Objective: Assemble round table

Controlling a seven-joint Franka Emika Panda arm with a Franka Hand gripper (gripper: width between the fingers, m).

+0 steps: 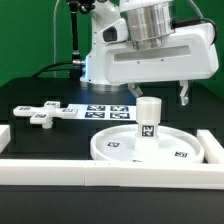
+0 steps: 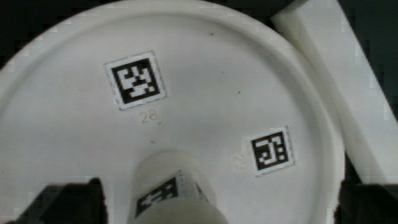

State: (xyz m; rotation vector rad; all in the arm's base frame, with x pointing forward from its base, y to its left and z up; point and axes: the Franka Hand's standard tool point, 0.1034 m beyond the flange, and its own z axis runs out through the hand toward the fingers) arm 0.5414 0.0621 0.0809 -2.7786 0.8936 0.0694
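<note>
The white rimmed disc lies flat on the black table, with square tags on its face. The short tagged leg stands upright on the disc's middle. My gripper hangs just above the leg, open and empty, with one finger close to the leg's top and the other further to the exterior view's right. In the wrist view the disc fills the frame, and the leg rises between my dark fingers without touching them. The cross-shaped foot lies apart at the exterior view's left.
The marker board lies behind the disc. A long white border wall runs along the front, with side walls at the left and right. One wall also shows in the wrist view, beside the disc.
</note>
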